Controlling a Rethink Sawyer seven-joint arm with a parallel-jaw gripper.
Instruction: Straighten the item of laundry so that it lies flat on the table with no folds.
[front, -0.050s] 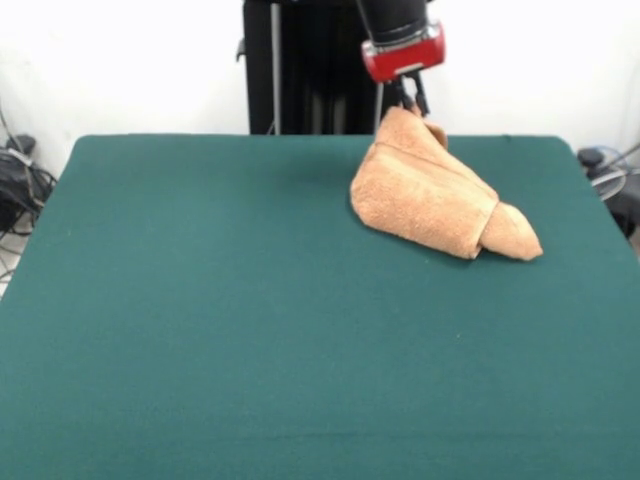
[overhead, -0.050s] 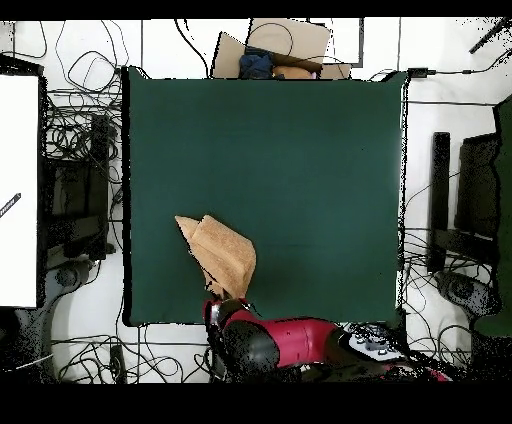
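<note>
The orange-tan towel (front, -0.050s: 430, 195) (overhead, -0.050s: 225, 255) lies folded and bunched, one corner lifted, on the green table (front, -0.050s: 250, 330) (overhead, -0.050s: 300, 160).

front across table (front, -0.050s: 200, 330), overhead straight down, sharing it

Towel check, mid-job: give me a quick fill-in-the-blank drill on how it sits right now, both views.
1. The towel is not flat; it lies ____ over itself.
2. The gripper lifts one ____ of the towel off the table.
3. The table's top is dark ____.
4. In the front view, the towel lies in the picture's far ____ part.

Missing words: folded; corner; green; right
</note>
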